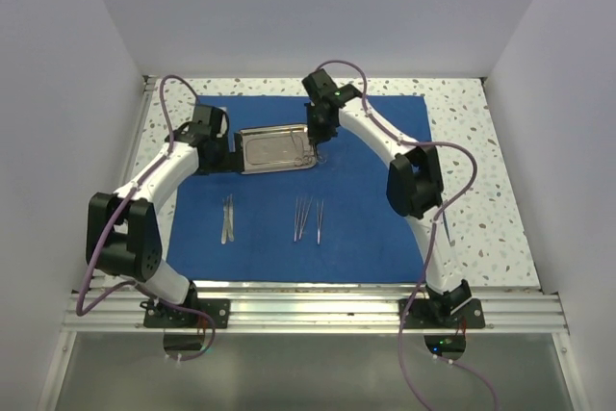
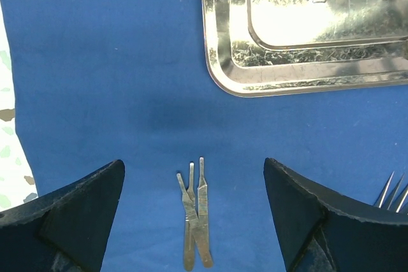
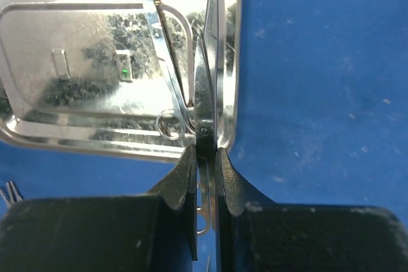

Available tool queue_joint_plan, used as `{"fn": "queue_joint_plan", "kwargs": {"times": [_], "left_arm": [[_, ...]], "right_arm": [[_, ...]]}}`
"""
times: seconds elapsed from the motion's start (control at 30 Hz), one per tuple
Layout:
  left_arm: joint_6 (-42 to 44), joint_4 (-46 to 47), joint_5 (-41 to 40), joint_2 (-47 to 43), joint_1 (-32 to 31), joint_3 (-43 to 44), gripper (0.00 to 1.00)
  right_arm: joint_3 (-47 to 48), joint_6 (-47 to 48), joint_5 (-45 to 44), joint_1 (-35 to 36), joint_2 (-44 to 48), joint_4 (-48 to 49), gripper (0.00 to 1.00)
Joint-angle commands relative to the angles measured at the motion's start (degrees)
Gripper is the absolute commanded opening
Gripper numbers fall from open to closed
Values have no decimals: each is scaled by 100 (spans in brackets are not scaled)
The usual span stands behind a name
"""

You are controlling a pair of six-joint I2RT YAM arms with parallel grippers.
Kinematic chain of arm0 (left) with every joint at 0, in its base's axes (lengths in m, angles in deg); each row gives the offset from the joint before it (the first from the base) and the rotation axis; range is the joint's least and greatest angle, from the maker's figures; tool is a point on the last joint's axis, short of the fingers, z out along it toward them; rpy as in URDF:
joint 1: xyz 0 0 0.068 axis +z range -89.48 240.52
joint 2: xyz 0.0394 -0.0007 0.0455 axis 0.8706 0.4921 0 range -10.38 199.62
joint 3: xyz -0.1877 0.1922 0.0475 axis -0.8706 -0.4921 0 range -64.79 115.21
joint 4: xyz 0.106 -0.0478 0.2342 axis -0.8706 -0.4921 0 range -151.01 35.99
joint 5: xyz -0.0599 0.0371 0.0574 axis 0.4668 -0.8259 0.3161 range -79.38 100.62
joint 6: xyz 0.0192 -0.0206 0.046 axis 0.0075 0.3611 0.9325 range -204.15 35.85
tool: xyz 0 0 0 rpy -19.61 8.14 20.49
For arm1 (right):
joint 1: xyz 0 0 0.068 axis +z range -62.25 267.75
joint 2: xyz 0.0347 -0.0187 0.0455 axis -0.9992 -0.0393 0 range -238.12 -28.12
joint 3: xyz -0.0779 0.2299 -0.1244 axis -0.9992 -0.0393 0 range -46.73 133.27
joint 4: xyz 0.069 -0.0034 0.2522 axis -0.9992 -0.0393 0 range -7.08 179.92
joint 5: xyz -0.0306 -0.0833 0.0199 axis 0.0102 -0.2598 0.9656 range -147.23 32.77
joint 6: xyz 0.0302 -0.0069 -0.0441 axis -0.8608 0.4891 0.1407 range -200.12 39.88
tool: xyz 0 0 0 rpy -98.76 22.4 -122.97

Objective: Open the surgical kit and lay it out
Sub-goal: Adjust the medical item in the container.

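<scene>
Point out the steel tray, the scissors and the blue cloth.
steel tray (image 2: 223,42): left wrist view, on its left rim.
scissors (image 3: 204,130): right wrist view, on the pivot screw.
blue cloth (image 1: 375,228): top external view, on a bare patch in its right half.

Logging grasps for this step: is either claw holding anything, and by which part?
The right claw pinches the scissors just behind the pivot, at the tray's edge. The left claw is open, holding nothing.

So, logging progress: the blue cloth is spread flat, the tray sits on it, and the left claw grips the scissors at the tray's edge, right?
No: the right claw grips the scissors at the edge of the tray, as the right wrist view shows. The left claw hangs open, empty. The rest holds.
</scene>
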Motion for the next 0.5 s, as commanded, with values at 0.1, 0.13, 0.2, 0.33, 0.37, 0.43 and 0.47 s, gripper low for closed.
{"fn": "queue_joint_plan", "kwargs": {"times": [0.1, 0.13, 0.2, 0.33, 0.37, 0.43, 0.47], "left_arm": [[95, 84, 91, 49, 39, 229, 93], [104, 66, 91, 40, 31, 220, 93], [112, 40, 56, -22, 39, 185, 93], [130, 22, 20, -162, 39, 71, 93], [130, 39, 20, -206, 39, 19, 93], [130, 57, 29, -224, 39, -26, 93], [130, 57, 29, -215, 39, -26, 93]], "right_arm": [[1051, -274, 429, 54, -982, 409, 0], [1209, -301, 438, 54, -1053, 444, 0], [1359, -354, 429, 62, -1141, 549, 5], [1325, -407, 421, 36, -1177, 629, 21], [1281, -407, 395, 36, -1168, 629, 22], [1105, -389, 377, 27, -1124, 629, 26], [1053, -380, 368, 27, -1089, 620, 26]]}}
